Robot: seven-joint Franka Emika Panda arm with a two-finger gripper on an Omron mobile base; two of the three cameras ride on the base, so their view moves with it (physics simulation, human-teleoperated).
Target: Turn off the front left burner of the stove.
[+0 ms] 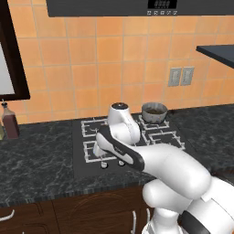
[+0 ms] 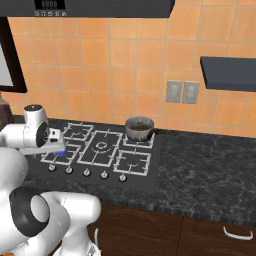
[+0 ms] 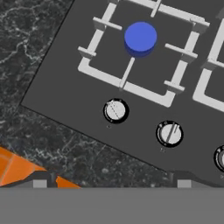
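Hand view looks down on the stove [image 3: 57,94], where the front left burner [image 3: 140,36], marked by its blue disc, sits just beyond the leftmost knob [image 3: 116,110]. The pincer [image 3: 109,183] hovers above that knob with tips spread and holding nothing. I judge it should centre over this knob, not its neighbour [image 3: 169,133], descend squarely, close firmly, then twist.

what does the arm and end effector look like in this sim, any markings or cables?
Glossy white rounded arm links with dark grey to black joint bands, one at the elbow, one near the base. A round dark cap tops the wrist. The end effector shows two small dark grey finger tips. No cables or markings visible.
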